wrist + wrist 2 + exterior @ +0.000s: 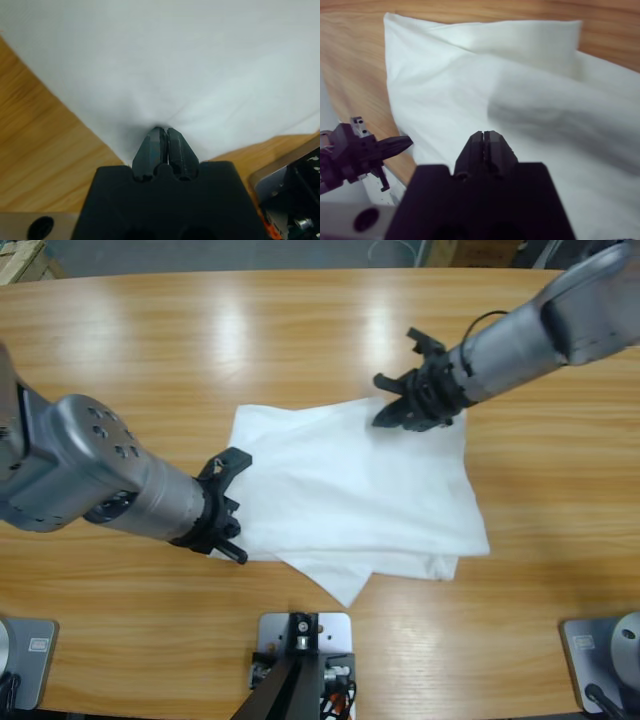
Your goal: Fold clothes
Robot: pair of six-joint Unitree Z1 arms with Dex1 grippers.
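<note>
Shirt, plain white, no legible print

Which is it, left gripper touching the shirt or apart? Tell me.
Touching. In the left wrist view the left gripper has its shut jaws pinching the shirt, with cloth puckering at the tips.

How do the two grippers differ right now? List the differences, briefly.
1. In the high view, the left gripper is at the shirt's lower left edge; the right gripper is at its upper right part.
2. Cloth puckers into the left gripper's tips, so it is pinching the shirt; no pucker shows at the right gripper, only a shadow on the cloth.

Shared: both sets of jaws are closed.
</note>
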